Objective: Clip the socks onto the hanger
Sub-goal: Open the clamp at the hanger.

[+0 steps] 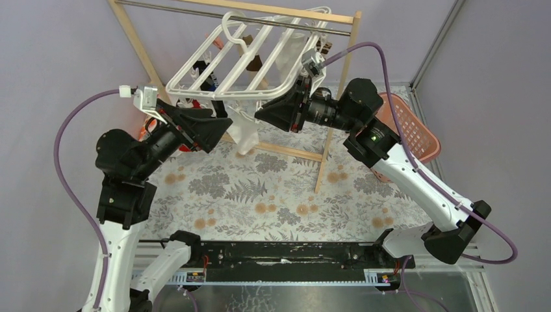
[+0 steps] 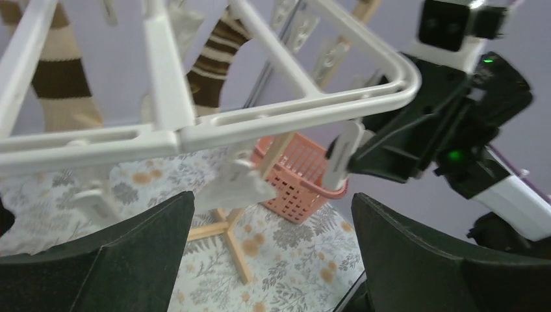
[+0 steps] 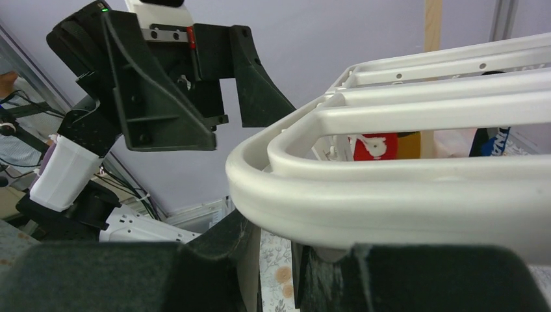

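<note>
The white hanger (image 1: 227, 68) hangs by its hook from the metal rail. Brown-white striped socks (image 2: 58, 81) hang from it, and red (image 3: 375, 146), mustard (image 3: 409, 144) and black-blue (image 3: 490, 140) socks show under the frame. A white sock (image 1: 244, 133) hangs at the hanger's near edge, between the two grippers. My left gripper (image 1: 217, 127) is open and empty just left of it; the sock shows blurred above the gap (image 2: 232, 185). My right gripper (image 1: 265, 114) is at the hanger's near right corner (image 3: 273, 162), shut on a white clip (image 2: 342, 156).
The wooden rack (image 1: 334, 110) with the metal rail (image 1: 286, 21) stands on the flowered cloth (image 1: 260, 195). A pink basket (image 1: 416, 127) stands at the right, behind the right arm. The rack's foot bar (image 2: 230, 250) lies below my left gripper.
</note>
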Controlling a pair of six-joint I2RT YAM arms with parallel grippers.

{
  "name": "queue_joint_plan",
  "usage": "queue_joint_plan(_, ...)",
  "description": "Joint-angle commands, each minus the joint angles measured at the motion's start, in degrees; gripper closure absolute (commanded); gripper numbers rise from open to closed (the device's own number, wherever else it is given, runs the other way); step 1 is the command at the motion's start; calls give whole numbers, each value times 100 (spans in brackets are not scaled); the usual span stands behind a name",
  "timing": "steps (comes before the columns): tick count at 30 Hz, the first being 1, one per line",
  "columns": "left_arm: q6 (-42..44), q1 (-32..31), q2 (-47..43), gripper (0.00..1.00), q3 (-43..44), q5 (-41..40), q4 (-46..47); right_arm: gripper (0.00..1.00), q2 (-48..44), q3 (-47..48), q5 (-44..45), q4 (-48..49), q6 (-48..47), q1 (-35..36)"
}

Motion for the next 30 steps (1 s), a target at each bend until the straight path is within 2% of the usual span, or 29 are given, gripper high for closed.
queue_joint_plan(1, -163, 25, 94, 1, 54, 639, 698, 100, 87, 320, -351, 356, 157, 225)
queue_joint_plan(7, -485, 26, 223, 1, -472, 1575, 1878, 100, 35, 278, -400, 484, 337, 256)
queue_joint_plan(12, -419, 18, 323, 1, -631, 1820, 2173, 100, -73, 263, -415, 494, 341, 256)
queue_joint_plan(17, -1018, -48, 566, 1, -861, 2225, 3090, 100, -78, 191, -416, 507, 361, 257)
queue_joint_plan(25, -936, -469, 767, 5, -759, 2094, 3285, 100, -153, 87, -347, 477, 290, 257)
queue_joint_plan(26, -902, -503, 790, 7, -745, 2070, 3255, 100, -157, 80, -347, 480, 285, 257)
queue_joint_plan(28, -876, -541, 836, 17, -758, 2027, 3228, 100, -179, 54, -362, 495, 300, 253)
queue_joint_plan(30, -866, -574, 872, 36, -761, 1979, 3227, 100, -212, 6, -373, 510, 315, 257)
